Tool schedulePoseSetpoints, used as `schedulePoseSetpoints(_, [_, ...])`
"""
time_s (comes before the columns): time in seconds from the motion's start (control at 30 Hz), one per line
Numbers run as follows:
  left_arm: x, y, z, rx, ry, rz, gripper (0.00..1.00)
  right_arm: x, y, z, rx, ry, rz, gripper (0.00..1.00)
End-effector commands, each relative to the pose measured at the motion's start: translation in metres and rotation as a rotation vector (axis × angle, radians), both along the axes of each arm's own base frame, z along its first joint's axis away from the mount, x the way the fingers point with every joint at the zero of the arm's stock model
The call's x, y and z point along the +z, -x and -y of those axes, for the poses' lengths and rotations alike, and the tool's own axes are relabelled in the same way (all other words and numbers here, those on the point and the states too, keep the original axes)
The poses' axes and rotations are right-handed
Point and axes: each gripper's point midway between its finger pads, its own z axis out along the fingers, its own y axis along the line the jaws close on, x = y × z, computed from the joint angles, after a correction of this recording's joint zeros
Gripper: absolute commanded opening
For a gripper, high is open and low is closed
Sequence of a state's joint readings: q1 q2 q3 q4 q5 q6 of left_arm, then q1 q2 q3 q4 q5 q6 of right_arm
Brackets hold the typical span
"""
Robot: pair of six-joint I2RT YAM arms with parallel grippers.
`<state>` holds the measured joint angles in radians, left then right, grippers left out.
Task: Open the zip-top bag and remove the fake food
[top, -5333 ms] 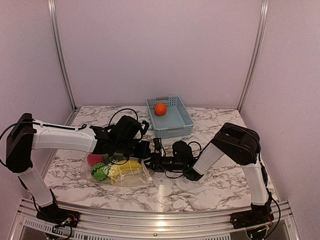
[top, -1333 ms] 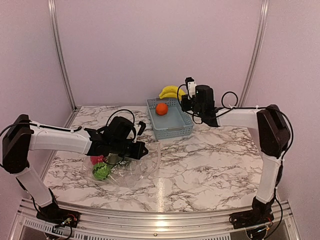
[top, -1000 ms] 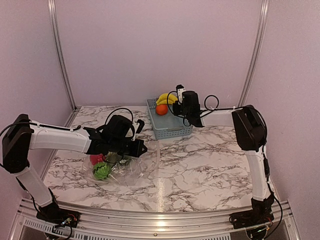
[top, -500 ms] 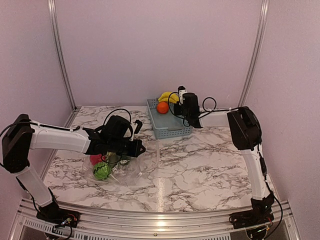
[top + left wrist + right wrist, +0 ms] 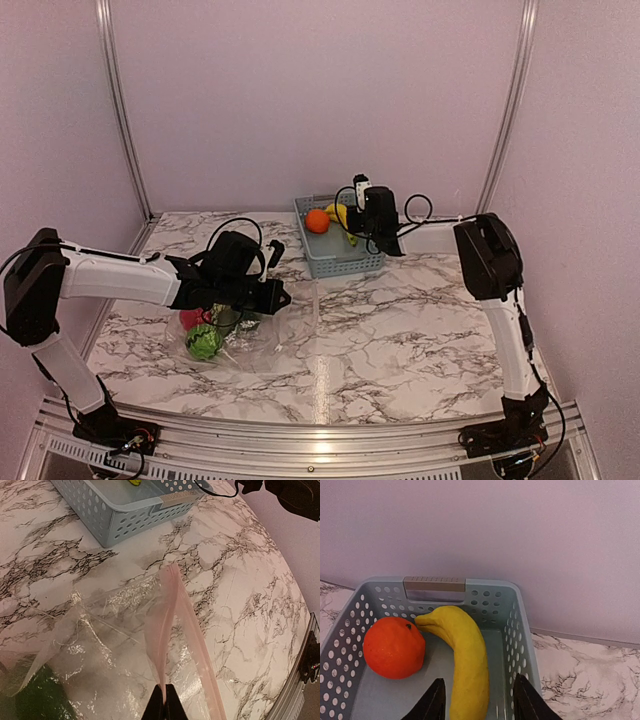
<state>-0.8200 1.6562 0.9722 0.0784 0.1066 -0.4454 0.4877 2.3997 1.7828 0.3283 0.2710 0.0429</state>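
The clear zip-top bag [image 5: 272, 335] lies open at front left. My left gripper [image 5: 280, 297] is shut on its pinkish zip strip [image 5: 165, 610] and holds that edge up; in the left wrist view the gripper [image 5: 164, 700] pinches the strip. A pink-red fruit [image 5: 190, 318] and a green striped ball [image 5: 203, 342] sit inside the bag. The yellow banana [image 5: 467, 655] and the orange ball [image 5: 394, 647] lie in the light blue basket [image 5: 345, 262]. My right gripper [image 5: 477, 702] is open, its fingers either side of the banana without touching it.
The basket [image 5: 520, 625] stands at the back centre, close to the rear wall. The basket's near corner also shows in the left wrist view [image 5: 130, 510]. Metal frame posts rise at both back corners. A rail runs along the table's front edge.
My right gripper brought the banana from the bag into the basket beside the orange and opened. My left gripper kept its hold on the bag's strip.
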Motion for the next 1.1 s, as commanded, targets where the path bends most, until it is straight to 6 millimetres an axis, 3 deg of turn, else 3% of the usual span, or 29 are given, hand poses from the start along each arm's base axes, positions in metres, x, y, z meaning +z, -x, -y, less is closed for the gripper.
schedulePoseSetpoints(0.0, [0.001, -0.001, -0.001, -0.004, 0.012, 0.003, 0.00, 0.057, 0.011, 0.000, 0.049, -0.028, 0.069, 0.45])
schedulePoseSetpoints(0.1, [0.004, -0.001, 0.000, -0.006, 0.021, 0.004, 0.00, 0.084, 0.029, -0.004, 0.117, -0.061, 0.099, 0.46])
schedulePoseSetpoints(0.23, [0.008, -0.001, 0.002, -0.008, 0.032, 0.004, 0.00, 0.104, 0.067, -0.014, 0.249, -0.123, 0.107, 0.47])
schedulePoseSetpoints(0.53, [0.011, 0.001, 0.005, -0.018, 0.056, -0.004, 0.00, 0.109, 0.197, -0.062, 0.572, -0.222, 0.097, 0.48])
schedulePoseSetpoints(0.77, [0.021, 0.003, 0.009, -0.033, 0.082, 0.012, 0.00, 0.093, 0.272, -0.098, 0.748, -0.272, 0.041, 0.47])
schedulePoseSetpoints(1.07, [0.037, 0.017, 0.034, -0.112, 0.105, 0.046, 0.00, 0.044, 0.325, -0.126, 0.866, -0.384, -0.143, 0.35])
